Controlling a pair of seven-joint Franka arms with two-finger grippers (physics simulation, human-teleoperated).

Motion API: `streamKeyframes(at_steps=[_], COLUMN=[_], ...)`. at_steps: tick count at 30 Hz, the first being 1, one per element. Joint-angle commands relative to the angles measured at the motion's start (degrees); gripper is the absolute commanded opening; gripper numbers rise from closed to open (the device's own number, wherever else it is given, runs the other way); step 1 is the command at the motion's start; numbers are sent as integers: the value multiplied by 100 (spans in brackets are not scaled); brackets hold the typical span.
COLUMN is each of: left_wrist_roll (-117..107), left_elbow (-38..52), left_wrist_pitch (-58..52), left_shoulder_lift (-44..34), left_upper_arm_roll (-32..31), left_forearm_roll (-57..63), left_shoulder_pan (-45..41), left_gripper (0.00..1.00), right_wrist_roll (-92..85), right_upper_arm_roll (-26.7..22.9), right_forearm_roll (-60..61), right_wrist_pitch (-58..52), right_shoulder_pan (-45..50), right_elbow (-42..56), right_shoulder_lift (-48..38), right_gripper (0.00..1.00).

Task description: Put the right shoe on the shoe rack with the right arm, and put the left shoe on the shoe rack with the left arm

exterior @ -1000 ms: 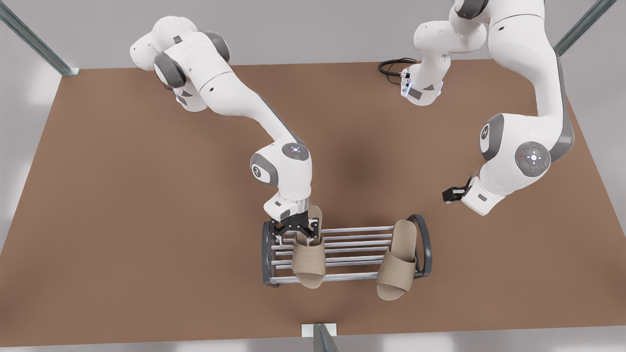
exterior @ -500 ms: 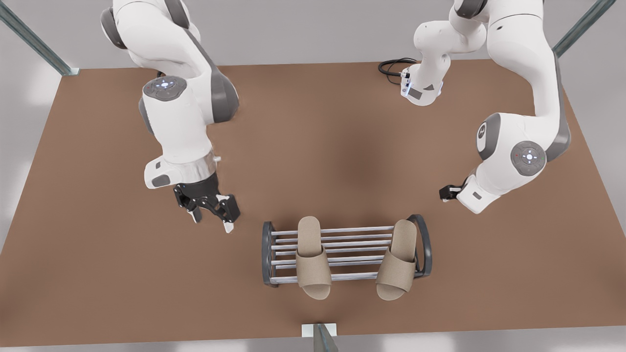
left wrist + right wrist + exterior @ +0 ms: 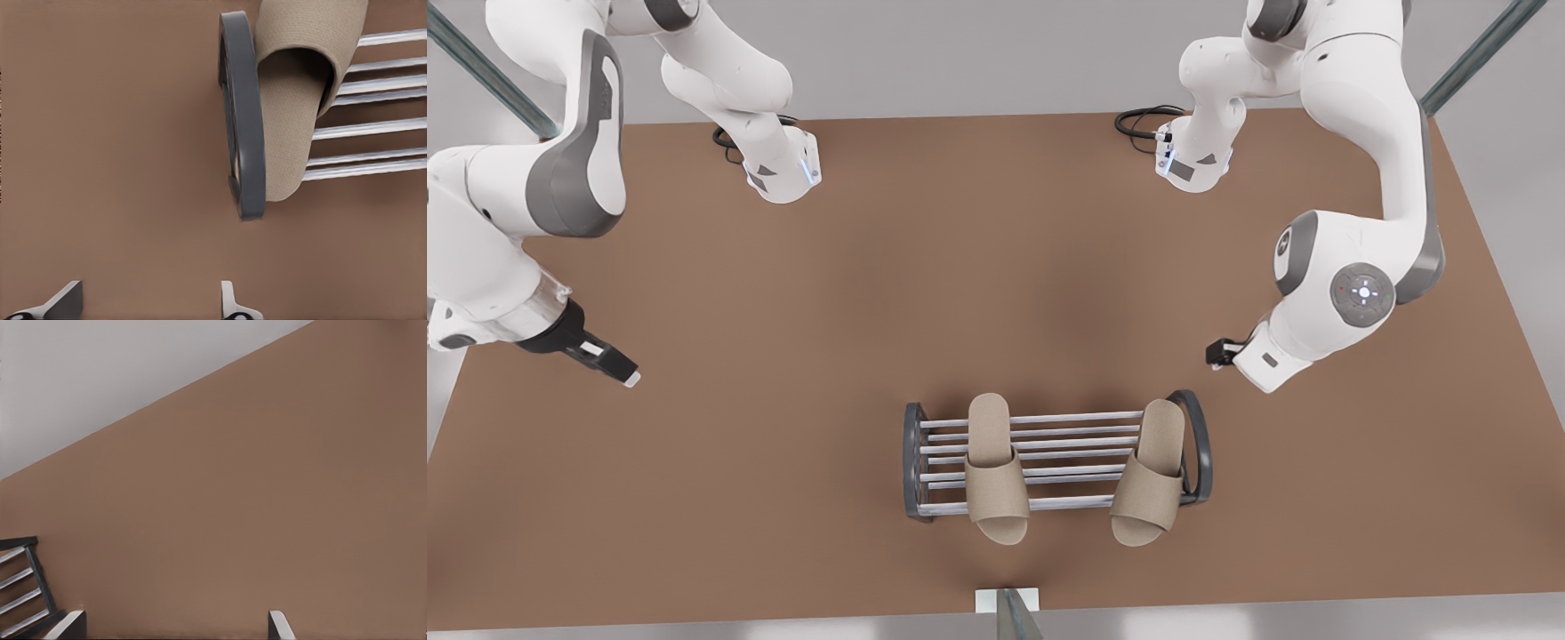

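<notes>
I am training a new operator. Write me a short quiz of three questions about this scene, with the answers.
1. True or false: the middle slipper and the end slipper both rest on the shoe rack.
2. The left gripper, at the front view's right, and the right gripper, at the front view's left, are: A) both open and away from the rack; B) both shut on slippers; C) both resting on the rack.
3. Fill in: the slipper right beside a dark end frame is at the front view's ___.

Key: 1 true; 2 A; 3 right.
</notes>
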Motion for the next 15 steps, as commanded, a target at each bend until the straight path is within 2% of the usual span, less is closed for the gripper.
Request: streamKeyframes(at_steps=[1, 3, 15], left_wrist_roll=[-15, -15, -24], left_elbow=[42, 42, 42], left_wrist_pitch=[-60, -60, -60], left_shoulder_lift=[22, 22, 31], left_upper_arm_roll=[-1, -1, -1], left_forearm_roll=[31, 40, 40], left_shoulder_pan=[-4, -4, -13], left_gripper=[100, 100, 100], right_wrist_roll=[-2442, -2424, -2433], right_upper_arm_roll=[38, 126, 179], right_forearm_roll=[-2, 25, 16], right_wrist_pitch=[-136, -408, -417], right_shoulder_pan=[4, -5, 4], right_elbow=[26, 87, 87], right_shoulder_lift=[-3, -65, -100], right_gripper=[100, 100, 100])
